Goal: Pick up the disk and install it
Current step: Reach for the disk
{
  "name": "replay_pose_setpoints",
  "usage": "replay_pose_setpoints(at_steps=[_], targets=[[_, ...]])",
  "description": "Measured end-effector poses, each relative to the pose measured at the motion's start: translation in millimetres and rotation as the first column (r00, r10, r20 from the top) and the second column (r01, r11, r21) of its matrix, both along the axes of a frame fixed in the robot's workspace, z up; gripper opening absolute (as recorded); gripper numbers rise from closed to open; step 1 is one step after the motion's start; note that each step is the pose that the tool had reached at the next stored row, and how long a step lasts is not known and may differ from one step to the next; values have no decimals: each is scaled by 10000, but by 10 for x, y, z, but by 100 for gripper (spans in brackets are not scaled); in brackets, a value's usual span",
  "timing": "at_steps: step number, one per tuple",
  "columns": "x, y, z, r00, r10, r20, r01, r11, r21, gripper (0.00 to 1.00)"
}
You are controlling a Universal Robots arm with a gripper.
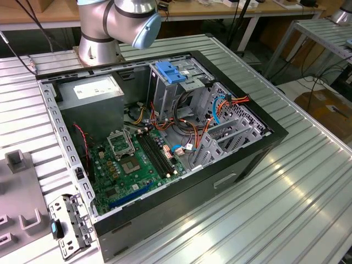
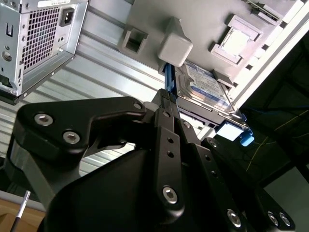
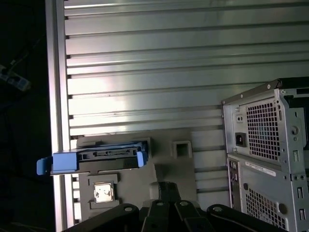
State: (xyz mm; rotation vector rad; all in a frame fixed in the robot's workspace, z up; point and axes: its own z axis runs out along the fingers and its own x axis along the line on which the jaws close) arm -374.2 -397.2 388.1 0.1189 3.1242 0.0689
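On the grey moulded holder plate [image 3: 130, 186] near the open black computer case [image 1: 165, 217], the flat dark hard-drive disk with blue plastic side rails [image 3: 96, 157] lies unlifted, the black gripper [image 3: 167, 186] hovering just beside it, fingers together on nothing, so pick-up and install are both left!

A ribbed aluminium table [image 1: 297, 198] carries an open black computer case [image 1: 181, 203] lying on its side in the middle, with the robot arm's base [image 1: 99, 49] mounted behind it. At the exterior view's left a grey fixture plate [image 1: 16, 209] lies flat on the table, and a small perforated metal bracket [image 1: 69, 220] rests between that plate and the case's near corner. In the first wrist view the plate [image 3: 169, 169] sits by the table's edge and bears the disk [image 3: 108, 155].
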Motion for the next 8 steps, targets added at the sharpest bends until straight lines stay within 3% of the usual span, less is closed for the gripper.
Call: replay_pose_setpoints(at_steps=[8], targets=[[-84, 0, -1, 10000, 0, -4, 0, 10000, 0, 11]])
